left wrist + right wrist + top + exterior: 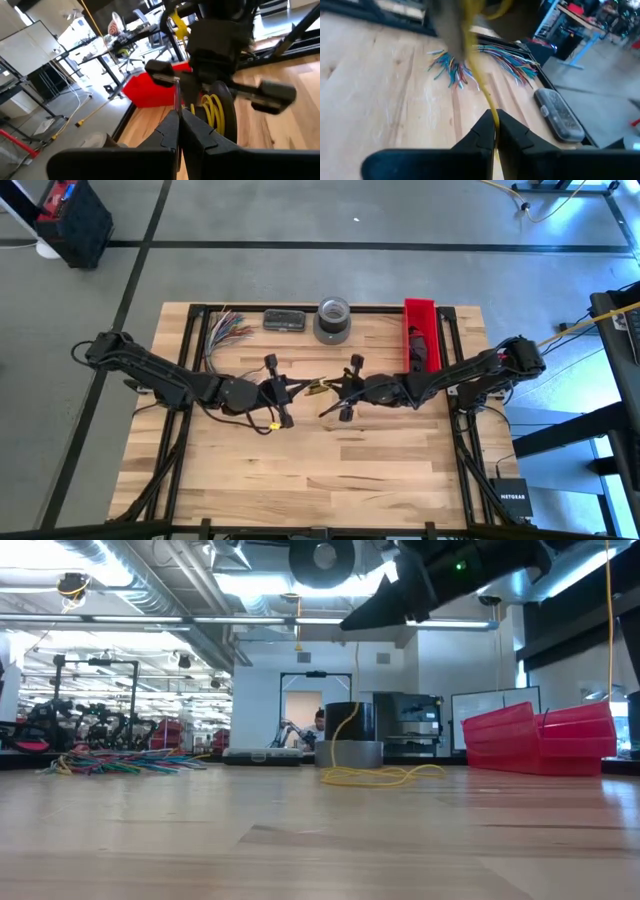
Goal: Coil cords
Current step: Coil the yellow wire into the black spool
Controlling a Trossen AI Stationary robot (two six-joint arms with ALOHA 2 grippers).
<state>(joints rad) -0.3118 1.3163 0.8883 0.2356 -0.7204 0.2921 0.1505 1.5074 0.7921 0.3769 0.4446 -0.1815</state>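
Stretching between the two grippers above the middle of the table [300,480], the cord [319,387] shows as a short yellowish length running left to right, on the side of the tape roll [333,321] away from the table's far edge. In the low view more yellow cord lies in loose loops on the wood just in front of that roll. The left gripper [296,386] and right gripper [338,388] face each other along the cord's long axis, each at one end, about equally near.

From the right wrist, that gripper's fingers [485,132] are pressed together, pinching the yellow cord. From the left wrist, the left fingers [170,131] are likewise closed on a thin strand leading toward the other gripper.

Coiling looks well under way; the next move likely needs one gripper to wind while the other holds.
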